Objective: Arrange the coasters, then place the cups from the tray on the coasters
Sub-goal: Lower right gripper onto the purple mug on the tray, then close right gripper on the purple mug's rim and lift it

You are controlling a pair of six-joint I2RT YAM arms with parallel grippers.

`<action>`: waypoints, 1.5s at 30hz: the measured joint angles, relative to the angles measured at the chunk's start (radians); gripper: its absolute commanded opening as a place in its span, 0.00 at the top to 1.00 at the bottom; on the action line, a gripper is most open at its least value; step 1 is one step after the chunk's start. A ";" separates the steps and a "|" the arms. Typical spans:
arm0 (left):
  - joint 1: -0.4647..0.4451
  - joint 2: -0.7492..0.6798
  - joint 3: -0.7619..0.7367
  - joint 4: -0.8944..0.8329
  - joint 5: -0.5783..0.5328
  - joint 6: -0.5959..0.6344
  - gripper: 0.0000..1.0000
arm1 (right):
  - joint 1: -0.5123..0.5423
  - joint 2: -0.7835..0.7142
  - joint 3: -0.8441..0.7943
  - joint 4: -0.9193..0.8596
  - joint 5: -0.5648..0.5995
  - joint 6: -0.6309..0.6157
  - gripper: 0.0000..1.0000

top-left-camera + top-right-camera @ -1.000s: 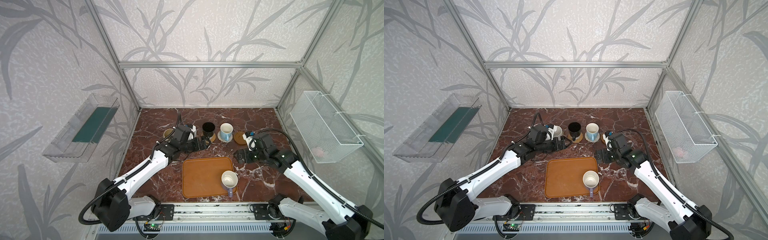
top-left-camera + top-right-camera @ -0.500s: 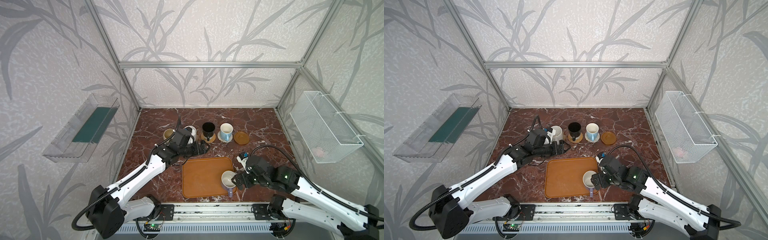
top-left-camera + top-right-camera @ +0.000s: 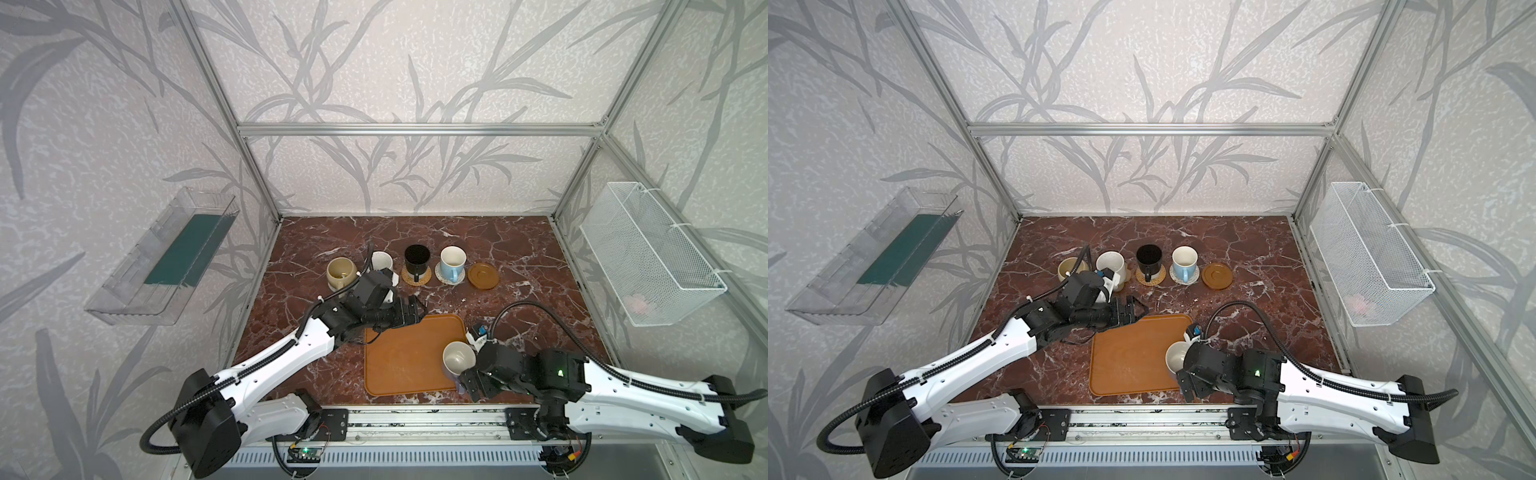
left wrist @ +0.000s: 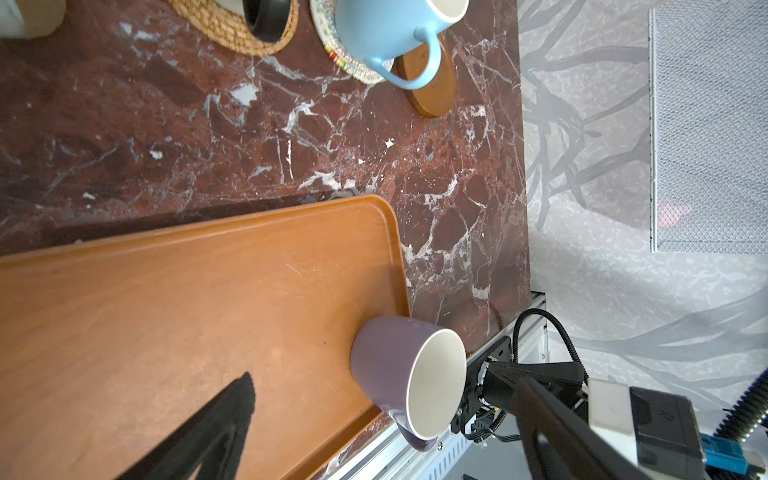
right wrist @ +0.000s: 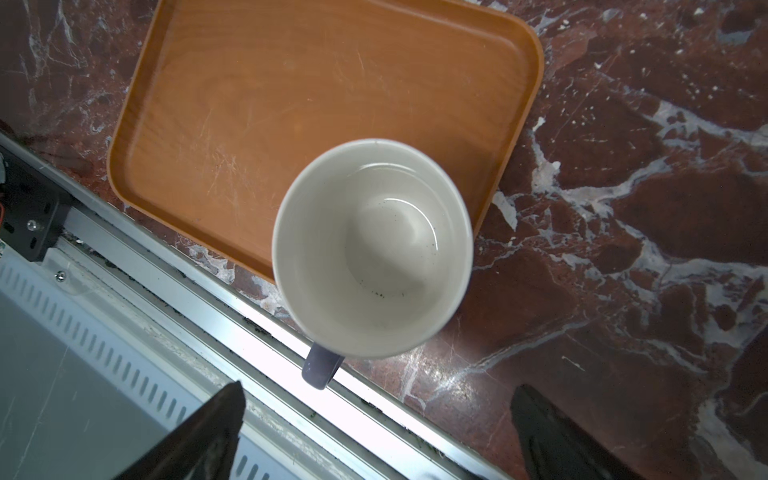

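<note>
Red-brown marble tabletop (image 3: 519,257): your right gripper (image 5: 376,388) hangs spread, empty, by the handle of the lavender mug (image 5: 372,249), which stands in the near right corner of the orange-brown rectangular tray (image 5: 249,104). Your left gripper (image 3: 417,309), spread too, overhangs its far corner, the arm masking the speckled white mug (image 3: 381,261) low down.

Pale walls (image 3: 395,62) papered with grey leafy fronds close in three sides, braced by an aluminium frame (image 3: 415,129). The red-brown marble tabletop (image 3: 519,249) is veined white. A clear plastic bin (image 3: 166,257) hangs on the left wall, a white wire basket (image 3: 648,253) on the right.
</note>
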 measured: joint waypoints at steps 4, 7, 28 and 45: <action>-0.015 0.000 -0.033 0.014 0.003 -0.042 0.01 | 0.065 0.058 0.000 -0.005 0.051 0.058 0.02; -0.021 0.001 -0.034 0.016 0.005 -0.063 0.01 | 0.108 0.099 0.000 -0.003 0.077 0.097 0.05; -0.069 0.000 -0.155 0.162 -0.033 -0.195 0.02 | 0.143 0.257 -0.049 0.122 0.124 0.238 0.36; -0.073 0.021 -0.158 0.212 -0.026 -0.213 0.02 | 0.144 0.291 -0.055 0.170 0.124 0.264 0.51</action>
